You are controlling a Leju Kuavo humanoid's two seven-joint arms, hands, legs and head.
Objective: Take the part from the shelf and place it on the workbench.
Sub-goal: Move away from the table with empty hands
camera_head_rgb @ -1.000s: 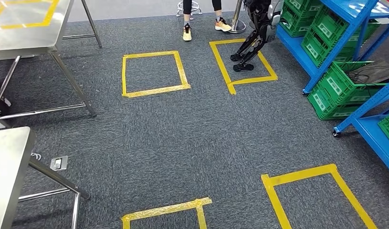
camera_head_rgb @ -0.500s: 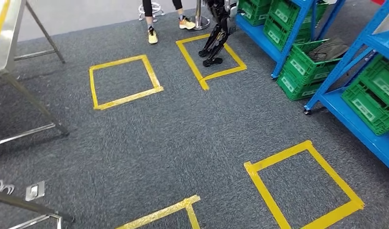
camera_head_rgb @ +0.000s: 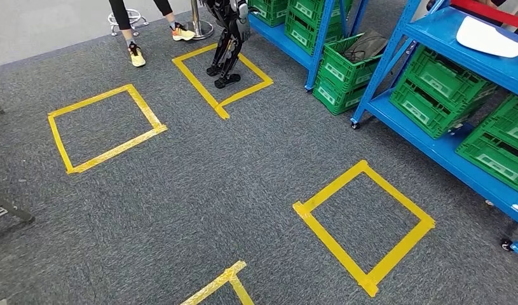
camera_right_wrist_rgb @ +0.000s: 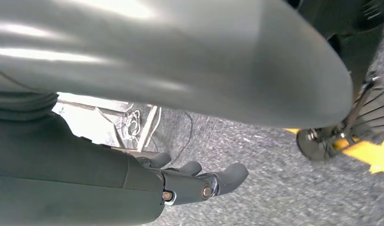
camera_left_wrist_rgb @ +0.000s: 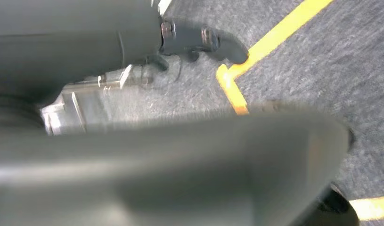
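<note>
1. Where the grey carpet [camera_head_rgb: 199, 190] begins on the left of the head view, a square of yellow tape [camera_head_rgb: 103, 127] is stuck down on it.
2. Near the top, a person's legs [camera_head_rgb: 132, 28] stand in yellow shoes, just beside a silver stool base [camera_head_rgb: 199, 28].
3. Next to them, the dark legs of another robot [camera_head_rgb: 225, 44] stand inside a second tape square [camera_head_rgb: 221, 79].
4. Low in the middle, a short corner of tape [camera_head_rgb: 221, 284] shows at the edge.
5. To the right of it lies a bigger tape square [camera_head_rgb: 364, 222], close to the shelf.
6. On the right stands the blue shelf [camera_head_rgb: 447, 149], full of green crates [camera_head_rgb: 437, 89].
7. One crate [camera_head_rgb: 348, 60] has a dark thing lying in it, and a white flat thing [camera_head_rgb: 491, 38] sits on the top board. I cannot tell which one is the part.
8. In the left wrist view, the left hand [camera_left_wrist_rgb: 199, 42] hangs over the carpet. Its fingers [camera_left_wrist_rgb: 227, 44] are loose, a little bent, and hold nothing.
9. In the right wrist view, the right hand [camera_right_wrist_rgb: 199, 181] hangs the same way. Its fingers [camera_right_wrist_rgb: 227, 175] are loose too, with nothing in them.
</note>
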